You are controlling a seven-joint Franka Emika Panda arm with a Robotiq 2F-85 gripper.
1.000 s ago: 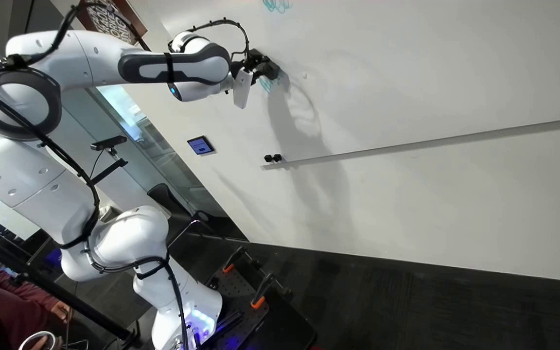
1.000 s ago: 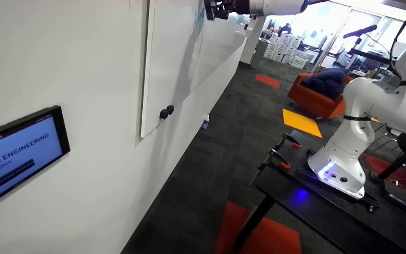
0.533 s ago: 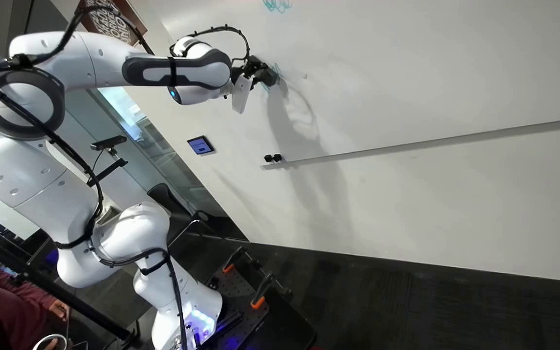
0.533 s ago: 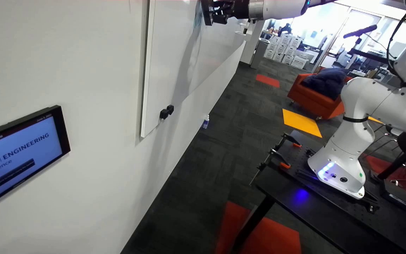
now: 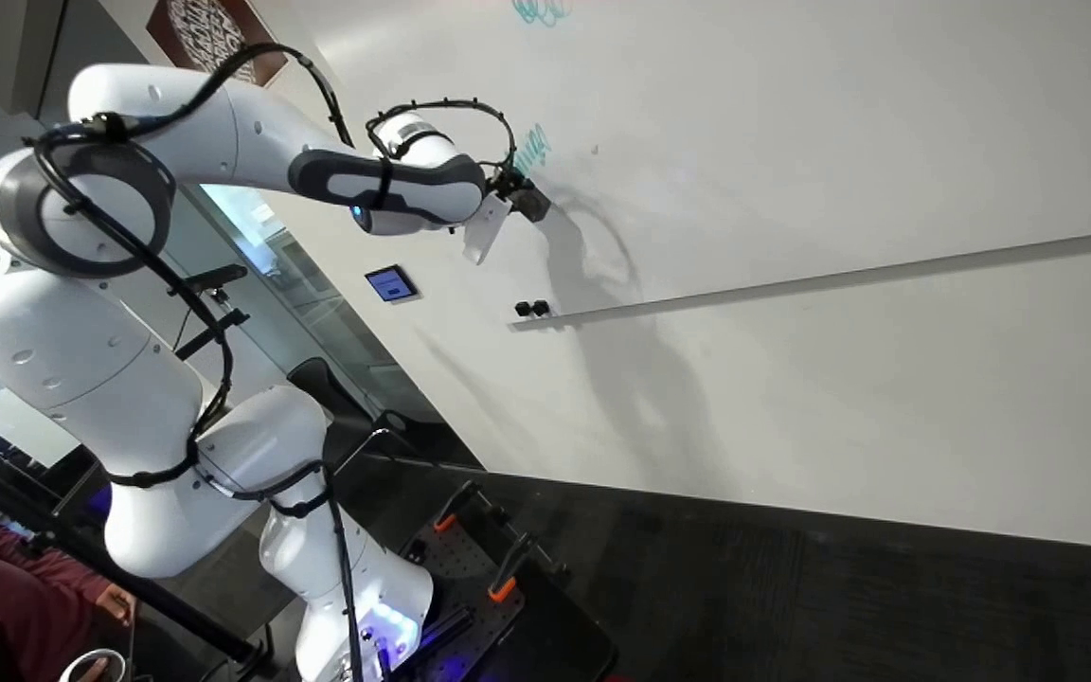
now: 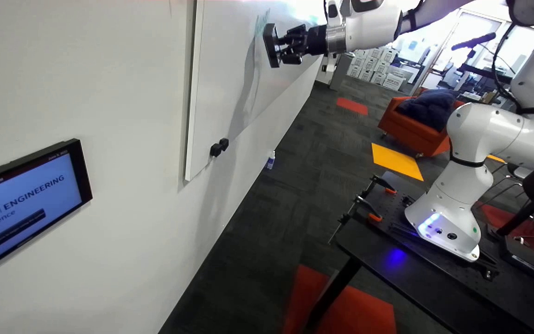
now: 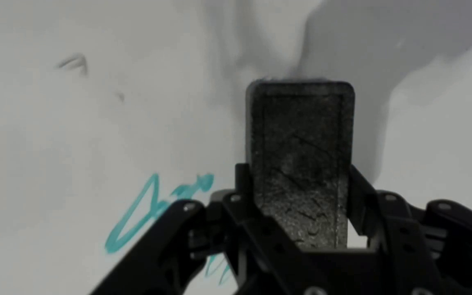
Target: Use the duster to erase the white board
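Observation:
The white board (image 5: 792,142) fills much of an exterior view and runs along the wall (image 6: 230,69) beside me. Between the fingers of my gripper (image 7: 300,180) sits the duster (image 7: 301,127), a dark grey block with a scratched back; the jaws are shut on its two long sides. In both exterior views the duster (image 6: 271,45) faces the board at close range; whether it touches I cannot tell. A teal scribble (image 5: 533,149) lies just above the gripper, and another teal scribble (image 5: 540,11) is higher up. In the wrist view, teal strokes (image 7: 133,225) show at lower left, partly behind the fingers.
A thin grey ledge (image 5: 830,275) runs under the board, with two small black blocks (image 5: 532,308) at its end. A wall tablet (image 5: 392,283) hangs nearby. My base stands on a black table (image 6: 387,260) with clamps. A person (image 5: 15,578) is at the lower left.
My gripper has moved down the board with the duster still in it. The scribble that it partly covered now shows above it.

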